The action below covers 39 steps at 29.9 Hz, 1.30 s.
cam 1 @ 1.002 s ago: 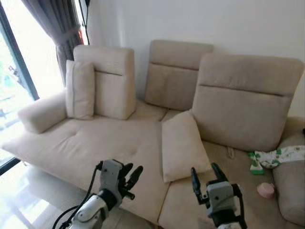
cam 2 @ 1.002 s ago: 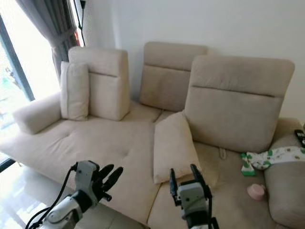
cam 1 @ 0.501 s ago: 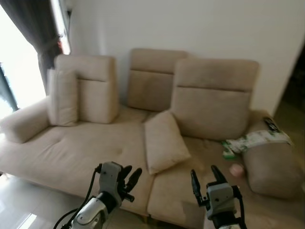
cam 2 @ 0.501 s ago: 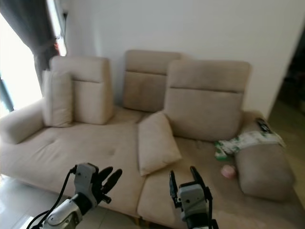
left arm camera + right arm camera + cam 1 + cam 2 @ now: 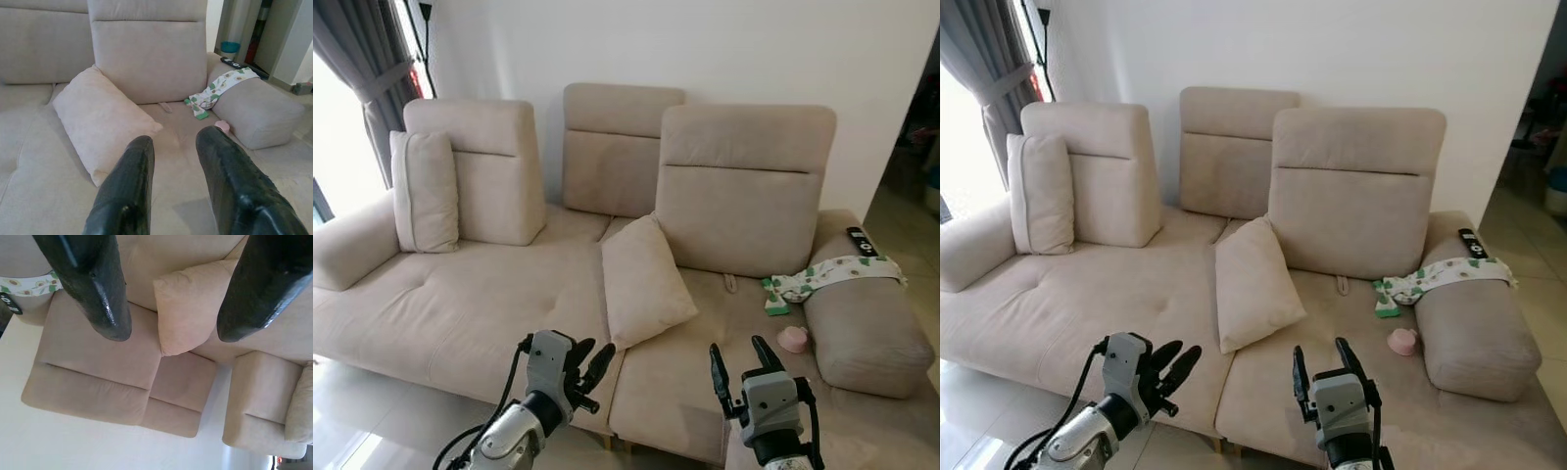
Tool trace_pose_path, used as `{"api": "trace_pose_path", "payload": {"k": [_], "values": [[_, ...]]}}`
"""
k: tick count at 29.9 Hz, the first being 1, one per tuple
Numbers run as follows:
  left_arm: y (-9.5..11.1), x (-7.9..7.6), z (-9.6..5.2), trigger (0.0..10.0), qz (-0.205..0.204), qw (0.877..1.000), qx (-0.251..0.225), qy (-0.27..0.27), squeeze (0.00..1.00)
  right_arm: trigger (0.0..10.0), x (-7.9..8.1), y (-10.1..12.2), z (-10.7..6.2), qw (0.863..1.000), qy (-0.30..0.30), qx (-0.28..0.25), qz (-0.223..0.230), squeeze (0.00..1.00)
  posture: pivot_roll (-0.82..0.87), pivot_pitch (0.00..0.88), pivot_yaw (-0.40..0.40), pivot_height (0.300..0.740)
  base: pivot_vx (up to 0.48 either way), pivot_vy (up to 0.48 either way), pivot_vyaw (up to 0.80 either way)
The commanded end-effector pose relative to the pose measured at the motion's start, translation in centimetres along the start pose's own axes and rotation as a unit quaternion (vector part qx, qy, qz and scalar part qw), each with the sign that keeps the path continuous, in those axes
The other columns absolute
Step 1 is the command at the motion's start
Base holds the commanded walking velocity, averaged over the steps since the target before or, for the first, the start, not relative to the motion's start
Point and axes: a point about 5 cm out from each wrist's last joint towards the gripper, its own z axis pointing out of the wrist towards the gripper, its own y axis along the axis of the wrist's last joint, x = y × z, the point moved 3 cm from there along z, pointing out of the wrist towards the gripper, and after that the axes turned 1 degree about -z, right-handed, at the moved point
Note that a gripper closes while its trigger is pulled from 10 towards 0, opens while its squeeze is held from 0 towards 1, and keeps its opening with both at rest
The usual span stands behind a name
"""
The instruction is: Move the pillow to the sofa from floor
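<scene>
A beige pillow leans tilted on the middle seat of the beige sofa, resting against the right backrest; it appears too in the left wrist view and the right wrist view. A second beige pillow stands upright against the left backrest. My left gripper is open, held low in front of the sofa's front edge. My right gripper is open too, low in front of the right seat. Neither holds anything.
A patterned cloth drapes over the right armrest, with a dark remote beyond it. A small pink object lies on the right seat. A grey curtain and window are at far left. Glossy floor lies below.
The camera has pulled back and turned, so more of the sofa's right end shows. Both grippers stay open and empty in the same low pose. The pillow has not moved.
</scene>
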Motion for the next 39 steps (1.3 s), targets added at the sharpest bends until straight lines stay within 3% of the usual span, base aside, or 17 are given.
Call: {"api": "trace_pose_path", "payload": {"k": [1,27,39], "values": [[-0.57,0.19,-0.27,10.0,0.001,1.000,0.009,0.003,0.00,10.0,0.24,-0.45,-0.10,1.000,0.004,0.010,0.005,0.00,0.08,0.000,0.060,0.740,0.000,-0.240,0.00],[-0.55,-0.19,-0.13,10.0,0.004,1.000,0.009,-0.003,0.00,10.0,0.31,-0.44,0.05,1.000,0.009,0.010,0.004,0.00,0.08,0.000,0.054,0.740,0.000,-0.436,0.00],[-0.51,-0.20,0.03,10.0,0.001,1.000,0.006,-0.002,0.00,10.0,0.44,-0.59,0.33,1.000,0.013,0.012,0.005,0.00,0.09,0.000,0.057,0.740,0.000,-0.079,0.00]]}}
